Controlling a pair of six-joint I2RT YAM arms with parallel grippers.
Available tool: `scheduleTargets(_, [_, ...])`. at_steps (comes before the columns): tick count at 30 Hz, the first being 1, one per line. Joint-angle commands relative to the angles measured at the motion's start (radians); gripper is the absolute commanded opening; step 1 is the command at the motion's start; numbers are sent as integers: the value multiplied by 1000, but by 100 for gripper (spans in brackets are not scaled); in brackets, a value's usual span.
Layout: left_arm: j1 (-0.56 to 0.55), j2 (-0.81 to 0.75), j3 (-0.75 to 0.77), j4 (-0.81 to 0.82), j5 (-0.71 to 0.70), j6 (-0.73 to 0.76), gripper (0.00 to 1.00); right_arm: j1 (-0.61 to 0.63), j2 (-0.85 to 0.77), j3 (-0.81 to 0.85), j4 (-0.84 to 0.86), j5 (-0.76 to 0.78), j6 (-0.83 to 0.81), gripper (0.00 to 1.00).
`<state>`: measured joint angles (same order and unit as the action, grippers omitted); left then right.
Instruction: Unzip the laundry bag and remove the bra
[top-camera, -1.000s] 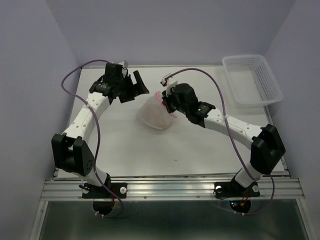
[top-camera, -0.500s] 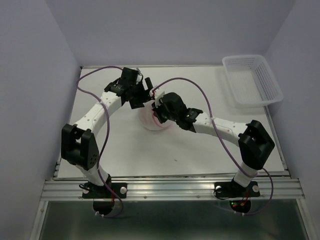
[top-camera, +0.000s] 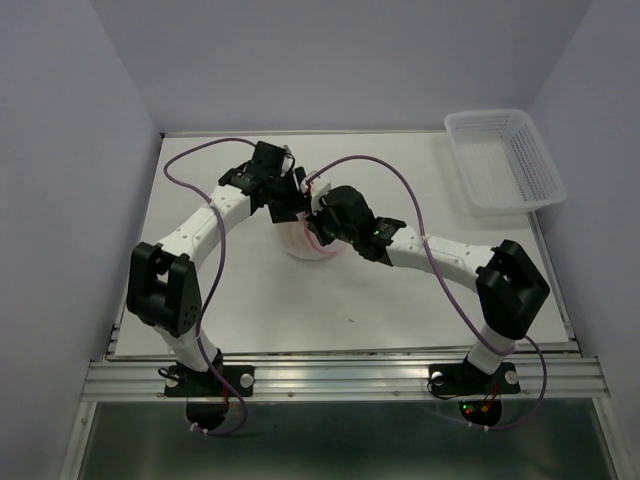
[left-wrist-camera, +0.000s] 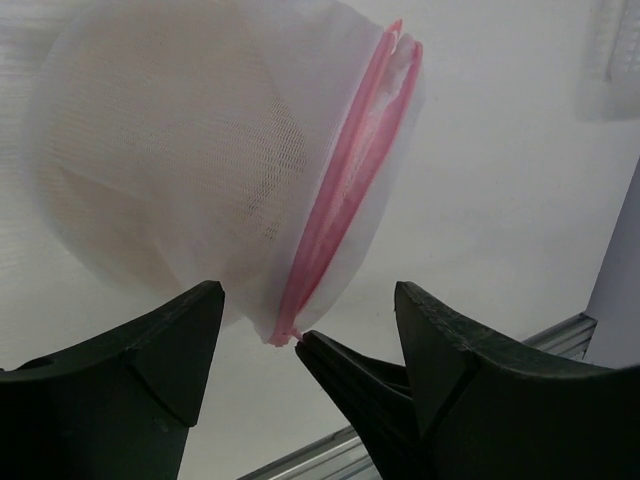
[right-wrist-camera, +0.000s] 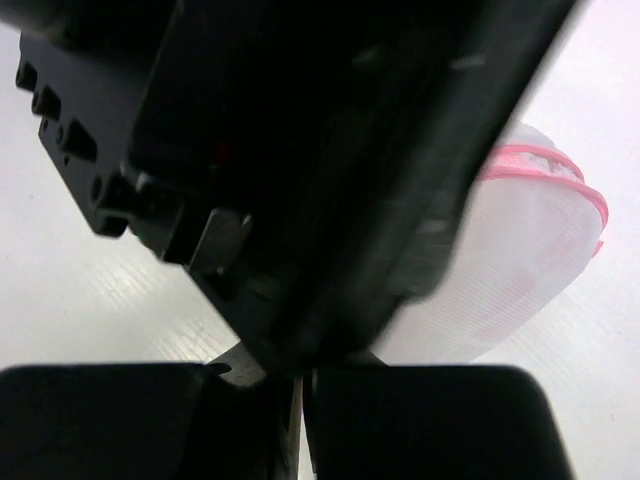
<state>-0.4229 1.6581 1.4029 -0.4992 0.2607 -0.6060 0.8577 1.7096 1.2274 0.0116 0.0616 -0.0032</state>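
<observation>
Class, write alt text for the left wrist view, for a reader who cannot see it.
A round translucent white mesh laundry bag with a pink zipper rim hangs over a white table, framed by the black fingers of the open left gripper, neither touching it. A dark pointed tip meets the zipper's lower end.

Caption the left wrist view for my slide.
Left gripper, jaws open, flanks the lower end of the pink zipper on the white mesh laundry bag.

No writing, label, brand mark, number or sign can be read in any of the three views; any small markings are too blurred to tell.
</observation>
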Motion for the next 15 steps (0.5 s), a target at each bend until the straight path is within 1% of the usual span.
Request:
scheduleTargets(1, [-8, -9, -30, -18, -11, 40, 69, 1, -44, -3, 56, 38, 0, 1])
scheduleTargets(3, [-7, -8, -35, -19, -11, 45, 54, 1, -45, -5, 57, 34, 11, 1])
scheduleTargets(4, [-8, -1, -30, -16, -11, 45, 36, 1, -50, -8, 57, 29, 34, 1])
scheduleTargets(5, [-8, 0, -25, -18, -11, 46, 27, 1, -54, -12, 59, 26, 32, 1])
scheduleTargets(6, [-8, 6, -19, -18, -5, 46, 10, 1, -57, -23, 60, 21, 32, 1])
scheduleTargets(7, [-7, 8, -13, -18, -3, 48, 3, 1, -65, -28, 60, 26, 35, 1])
scheduleTargets(8, [-8, 11, -2, -18, 2, 48, 0, 1, -68, -41, 60, 35, 34, 1])
scheduleTargets(11, [-8, 8, 13, -12, 5, 48, 0, 1, -73, -62, 45, 70, 46, 1])
scheduleTargets(12, [-8, 8, 25, -12, -17, 43, 0, 1, -74, -72, 39, 92, 58, 1])
scheduleTargets(15, [1, 2, 45, -12, -43, 14, 0, 1, -88, -94, 14, 92, 104, 1])
